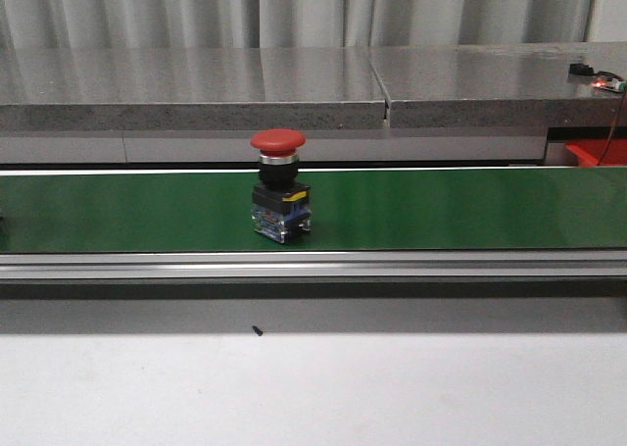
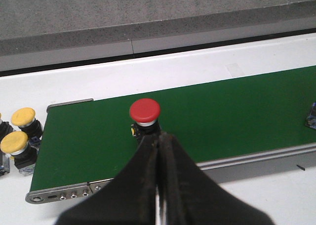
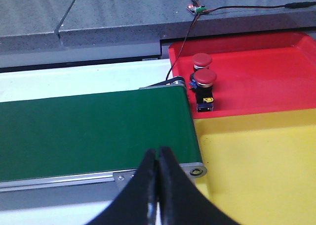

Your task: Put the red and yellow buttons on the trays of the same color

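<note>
A red button [image 1: 279,186] stands upright on the green belt [image 1: 441,211] in the front view, where neither gripper shows. In the left wrist view another red button [image 2: 144,111] stands near the belt's left end. My left gripper [image 2: 159,137] is shut, fingers pressed together with nothing between them, tips just in front of that button's base. Two yellow buttons [image 2: 23,117] [image 2: 14,144] stand off the belt's end. My right gripper [image 3: 158,152] is shut and empty over the belt's right end. Beside it lie the yellow tray [image 3: 256,156] and the red tray [image 3: 266,81], which holds two red buttons [image 3: 201,61] [image 3: 205,78].
A grey stone ledge [image 1: 294,88] runs behind the belt, with a small circuit board and wire [image 3: 197,8] on it. The belt's aluminium rail [image 1: 313,265] borders the white table [image 1: 313,387] in front. A blue button base [image 2: 312,117] shows at the left wrist view's edge.
</note>
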`<move>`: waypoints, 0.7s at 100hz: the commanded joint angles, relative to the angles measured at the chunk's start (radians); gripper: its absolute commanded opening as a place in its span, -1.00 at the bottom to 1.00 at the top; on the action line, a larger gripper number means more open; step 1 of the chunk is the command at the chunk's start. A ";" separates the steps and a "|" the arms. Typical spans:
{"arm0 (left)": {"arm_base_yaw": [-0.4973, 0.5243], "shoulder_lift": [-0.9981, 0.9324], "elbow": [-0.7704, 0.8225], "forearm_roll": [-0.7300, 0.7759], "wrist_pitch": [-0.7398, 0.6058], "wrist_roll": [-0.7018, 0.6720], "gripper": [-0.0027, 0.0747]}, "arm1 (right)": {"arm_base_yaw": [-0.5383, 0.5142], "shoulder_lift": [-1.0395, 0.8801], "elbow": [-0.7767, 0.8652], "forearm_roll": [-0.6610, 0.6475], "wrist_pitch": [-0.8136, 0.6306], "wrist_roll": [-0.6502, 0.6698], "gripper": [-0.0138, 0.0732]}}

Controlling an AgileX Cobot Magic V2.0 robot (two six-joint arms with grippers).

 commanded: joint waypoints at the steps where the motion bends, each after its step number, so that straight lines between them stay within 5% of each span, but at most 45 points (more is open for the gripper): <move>1: -0.008 -0.043 0.001 -0.009 -0.064 -0.010 -0.98 | 0.000 0.008 -0.025 0.003 -0.079 0.000 -0.84; 33: -0.008 -0.121 0.018 -0.009 -0.064 -0.010 -0.98 | 0.000 0.020 -0.050 0.008 -0.063 -0.001 -0.84; 70: -0.008 -0.121 0.018 -0.009 -0.064 -0.010 -0.98 | 0.061 0.290 -0.308 0.009 0.008 -0.077 -0.84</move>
